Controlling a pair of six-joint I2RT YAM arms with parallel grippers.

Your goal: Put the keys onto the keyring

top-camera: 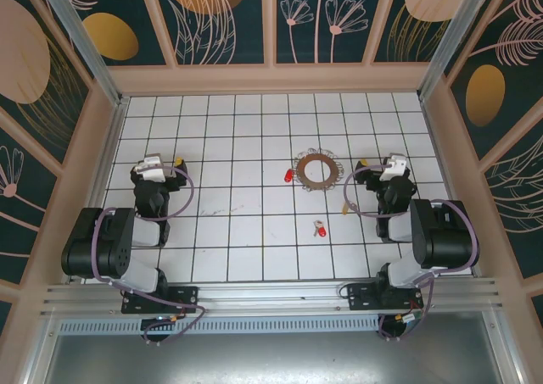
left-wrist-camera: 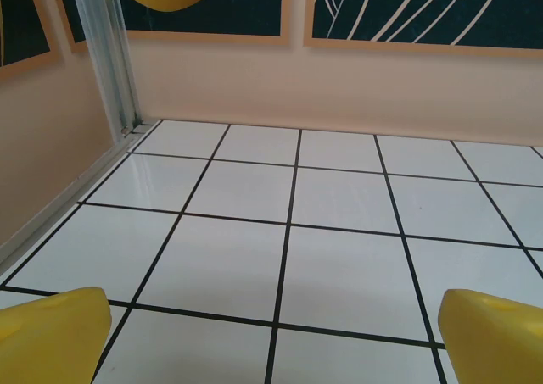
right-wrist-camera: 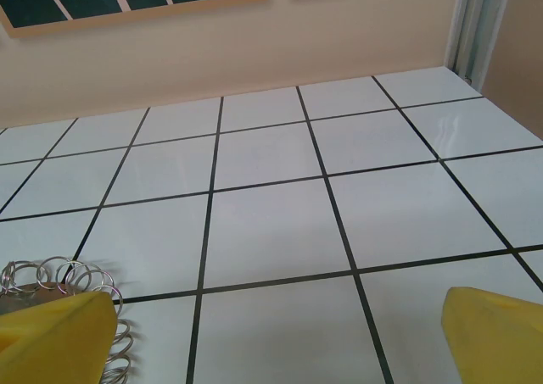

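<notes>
On tiled table (top-camera: 229,231): keyring (top-camera: 315,169), key (top-camera: 289,175) beside rim, second key (top-camera: 320,228) apart.

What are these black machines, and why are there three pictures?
They are two robot arms, the left arm and the right arm, bolted to a tiled table. One picture looks down from above. The other two come from a camera on each wrist; the yellow fingertips at the bottom are that arm's own jaws. A fringed keyring lies on the tiles, with one red-headed key beside it and a second key nearer the arms. Both pairs of jaws stand open, holding nothing.
</notes>
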